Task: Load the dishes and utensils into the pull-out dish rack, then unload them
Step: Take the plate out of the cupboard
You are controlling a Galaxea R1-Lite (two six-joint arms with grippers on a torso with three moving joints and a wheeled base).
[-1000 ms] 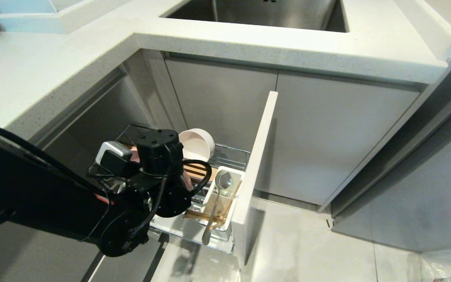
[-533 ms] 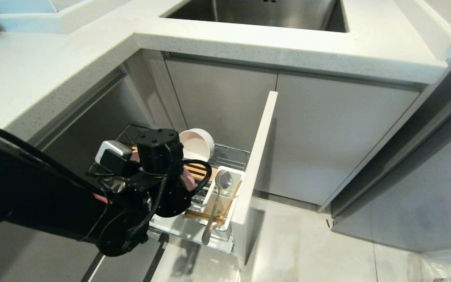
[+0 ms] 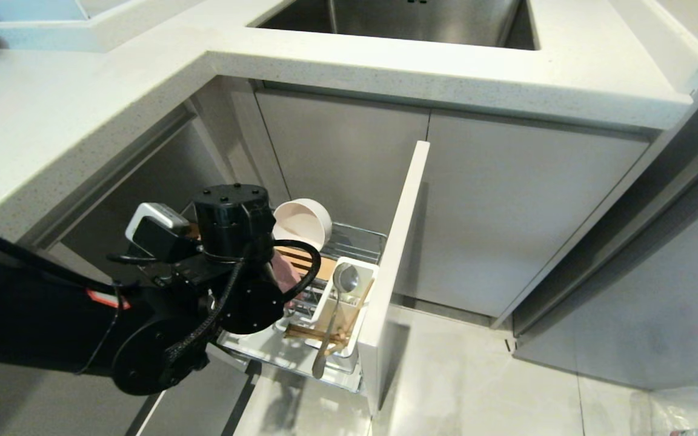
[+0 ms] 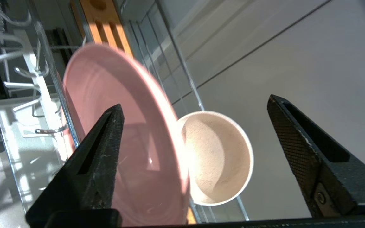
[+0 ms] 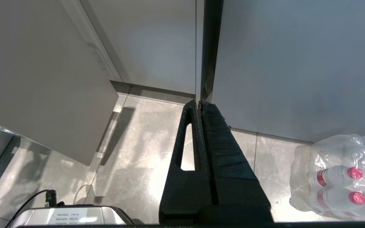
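Loaded rack (image 3: 349,239) pulled out below the counter (image 3: 446,72), left gripper (image 4: 195,126) hanging over it.

Standing on edge at the back of the wire basket, mouth facing the front: a deep cream bowl (image 3: 302,223) with plain straight sides. Sitting just in front of it, also on edge: a pink plate (image 4: 119,136) between the spread, empty fingers (image 4: 103,152) of the left gripper, not clamped. Leaning in the white cup (image 3: 349,303) beside the pale cabinet front (image 3: 394,266): a shiny metal spoon (image 3: 332,321), round end up, long handle slanting down past the tray edge. Lying nearly level beside that cup: light wooden chopsticks (image 3: 309,333). Hanging over the floor (image 5: 131,152) near wrapped bottles (image 5: 337,177): right gripper (image 5: 200,104), fingers pressed together.
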